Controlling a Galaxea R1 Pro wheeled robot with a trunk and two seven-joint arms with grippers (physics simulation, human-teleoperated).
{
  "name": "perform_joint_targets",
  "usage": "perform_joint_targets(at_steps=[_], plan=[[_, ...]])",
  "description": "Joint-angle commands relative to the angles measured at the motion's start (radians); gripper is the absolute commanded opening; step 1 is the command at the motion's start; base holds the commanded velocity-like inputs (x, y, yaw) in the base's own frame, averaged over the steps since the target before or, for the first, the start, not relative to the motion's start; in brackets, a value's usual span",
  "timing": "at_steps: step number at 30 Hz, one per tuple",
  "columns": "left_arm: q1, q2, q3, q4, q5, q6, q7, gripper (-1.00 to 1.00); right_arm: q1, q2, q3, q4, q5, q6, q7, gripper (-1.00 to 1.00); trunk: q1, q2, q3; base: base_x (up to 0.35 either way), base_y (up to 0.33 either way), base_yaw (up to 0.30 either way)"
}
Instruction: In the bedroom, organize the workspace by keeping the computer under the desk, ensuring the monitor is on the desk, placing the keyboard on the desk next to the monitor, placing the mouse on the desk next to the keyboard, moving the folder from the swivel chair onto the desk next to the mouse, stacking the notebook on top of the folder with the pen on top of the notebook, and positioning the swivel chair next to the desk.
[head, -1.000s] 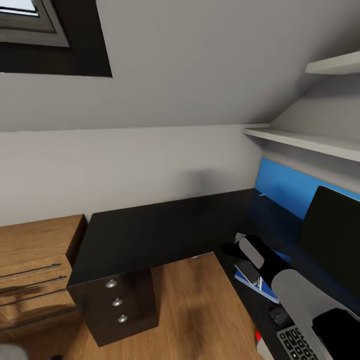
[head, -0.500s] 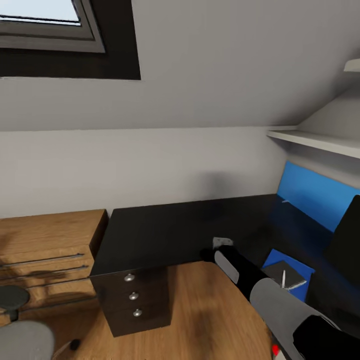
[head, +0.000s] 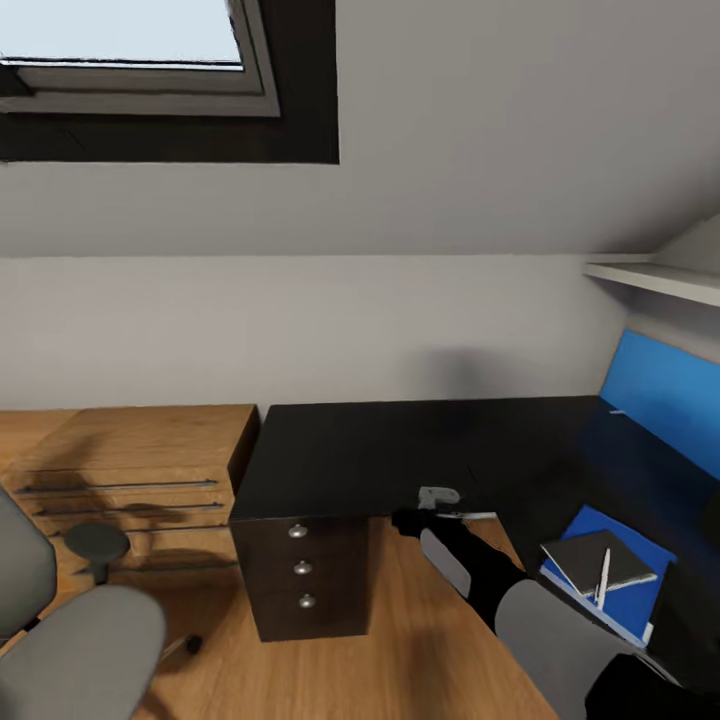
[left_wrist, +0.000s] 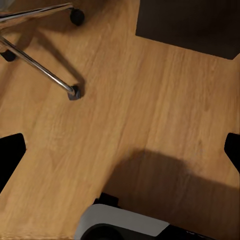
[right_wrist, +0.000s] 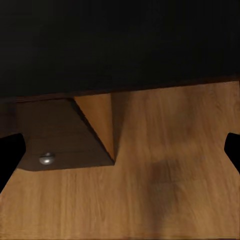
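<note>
1 folder (head: 620, 575) at desk (head: 400, 450) edge, pincers seemingly open

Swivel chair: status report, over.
Both claws open, empty. Swivel chair on the floor, apart from the desk. Pen on notebook on folder, on desk. Nothing between chair and desk.
</note>
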Motion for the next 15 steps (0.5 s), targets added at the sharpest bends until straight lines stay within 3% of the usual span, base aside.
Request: perform_joint_targets(at_steps=[1,5,8,15], plan=[[0.001,0.0,-0.005,-0.002,0.001,-0.001,0.008,1.0,0.001,0.0,0.013,0.002,-0.008,-0.003,-0.008,1.0,0.0,-0.001,-0.001,-0.291,0.0,0.136],[0.001,0.001,-0.005,-0.002,0.002,-0.001,0.008,1.0,0.009,0.003,0.034,0.033,-0.007,-0.042,-0.006,1.0,0.0,-0.001,-0.001,-0.306,0.0,0.08],[0.001,0.002,-0.005,-0.001,0.002,-0.001,0.008,1.0,0.018,0.019,0.05,0.074,-0.005,-0.111,-0.004,1.0,0.0,-0.001,-0.001,-0.318,0.0,0.036],[0.001,0.005,-0.005,-0.001,0.002,-0.001,0.008,1.0,0.056,0.079,0.125,0.247,0.025,-0.404,0.022,1.0,0.0,-0.001,-0.001,-0.324,0.0,0.013]])
